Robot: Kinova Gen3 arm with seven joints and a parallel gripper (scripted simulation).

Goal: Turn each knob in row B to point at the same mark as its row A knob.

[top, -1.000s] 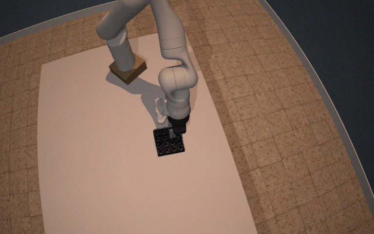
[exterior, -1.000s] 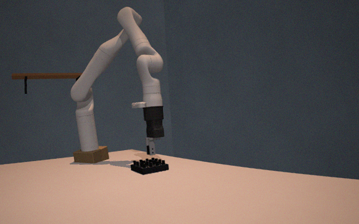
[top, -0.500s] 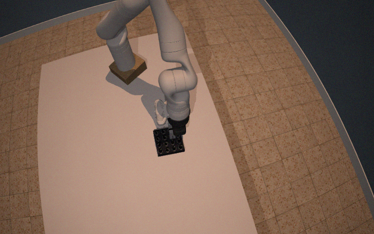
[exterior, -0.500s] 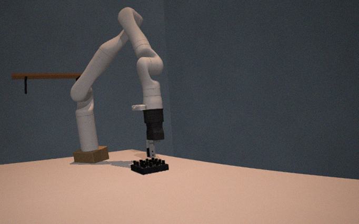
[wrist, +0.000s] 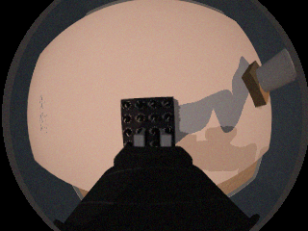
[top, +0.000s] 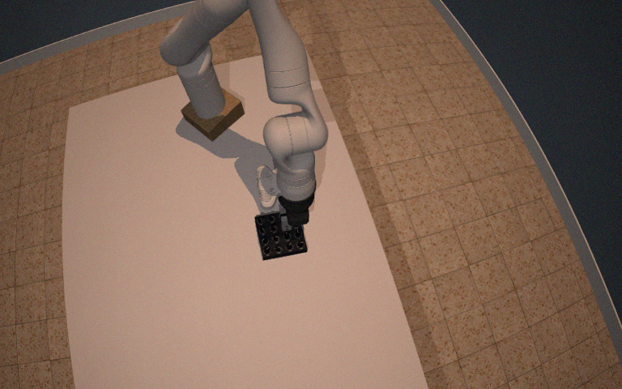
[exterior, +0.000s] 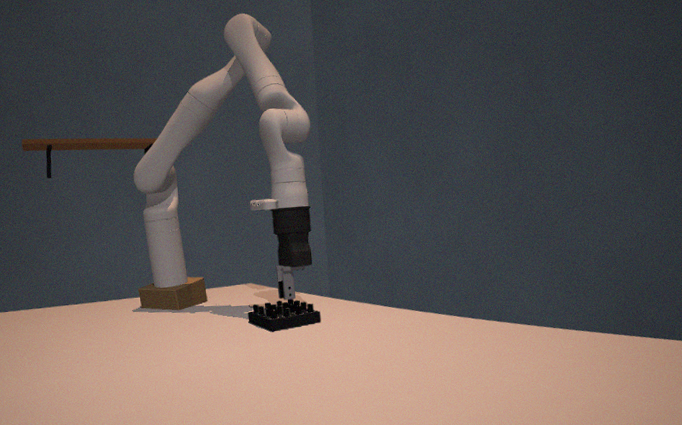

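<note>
The black knob box stands flat on the pale table, with several rows of small black knobs on top. It also shows in the exterior view and in the wrist view. My gripper points straight down over the box's edge nearest the arm base. In the exterior view the fingertips hang a little above the knob tops and touch none. The fingers stand partly open with nothing between them. The white knob lines and printed names are too small to read.
The arm's wooden base block stands on the table behind the box. A wooden shelf hangs on the back wall. The table ends at a tiled floor on the right.
</note>
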